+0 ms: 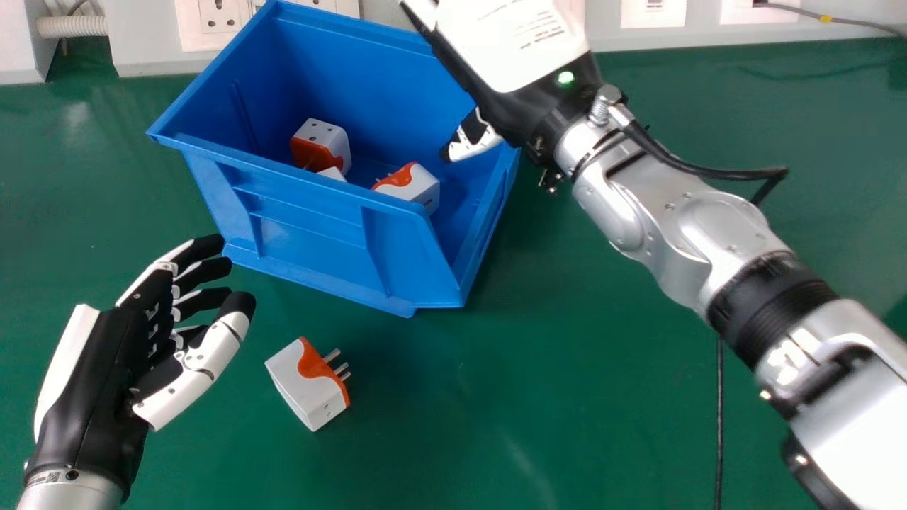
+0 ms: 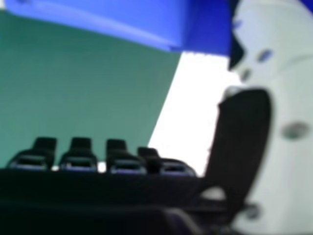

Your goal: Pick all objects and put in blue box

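White-orange adapter (image 1: 301,386) on bench (image 1: 538,397), just right of left hand (image 1: 106,382), apart; that hand's fingers and thumb spread. Right hand (image 1: 514,106) over blue box (image 1: 312,230), fingers relaxed, thumb apart.

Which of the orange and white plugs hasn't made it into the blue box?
The plug lying on the green table, right of the left hand; the others sit inside the blue box.

Adapters (image 1: 331,138) sit in the blue box (image 1: 305,223), another adapter (image 1: 301,386) outside.
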You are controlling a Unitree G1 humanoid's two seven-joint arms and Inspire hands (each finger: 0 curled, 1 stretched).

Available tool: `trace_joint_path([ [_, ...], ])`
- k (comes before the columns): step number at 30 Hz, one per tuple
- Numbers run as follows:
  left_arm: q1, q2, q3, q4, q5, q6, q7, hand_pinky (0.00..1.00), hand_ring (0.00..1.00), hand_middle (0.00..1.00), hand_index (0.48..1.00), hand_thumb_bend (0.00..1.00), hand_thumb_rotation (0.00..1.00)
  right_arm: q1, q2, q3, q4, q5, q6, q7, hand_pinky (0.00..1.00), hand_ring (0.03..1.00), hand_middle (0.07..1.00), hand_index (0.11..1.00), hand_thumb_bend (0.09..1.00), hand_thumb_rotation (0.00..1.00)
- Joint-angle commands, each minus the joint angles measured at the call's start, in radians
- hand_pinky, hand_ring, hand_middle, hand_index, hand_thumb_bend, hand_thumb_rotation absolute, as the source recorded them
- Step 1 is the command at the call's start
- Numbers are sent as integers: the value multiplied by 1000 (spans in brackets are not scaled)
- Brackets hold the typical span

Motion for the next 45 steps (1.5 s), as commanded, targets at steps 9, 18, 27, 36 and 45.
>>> trace_joint_path([
  [9, -9, 4, 8, 6, -5, -31, 6, 701, 812, 858, 859, 355, 411, 311, -173, -184, -602, -9, 84, 95, 998, 1000, 1000, 988, 711, 154],
  [18, -6, 0, 7, 2, -7, -31, 7, 702, 813, 859, 860, 351, 412, 579, -186, -331, -916, -13, 155, 166, 996, 1000, 1000, 966, 741, 122],
  [27, 7, -11, -6, -30, 1, -21, 16, 703, 814, 860, 862, 351, 415, 880, -117, -386, -1071, -26, 141, 76, 1000, 1000, 1000, 981, 668, 176],
  [36, 26, -18, -6, -33, -14, -28, 21, 705, 814, 860, 863, 354, 423, 1128, 11, -348, -1043, -18, 34, -149, 963, 988, 989, 945, 633, 176],
  [45, 49, -21, 23, -5, -39, -71, 23, 709, 814, 859, 863, 347, 420, 1265, 69, -283, -985, -24, -16, -199, 871, 948, 951, 891, 618, 165],
])
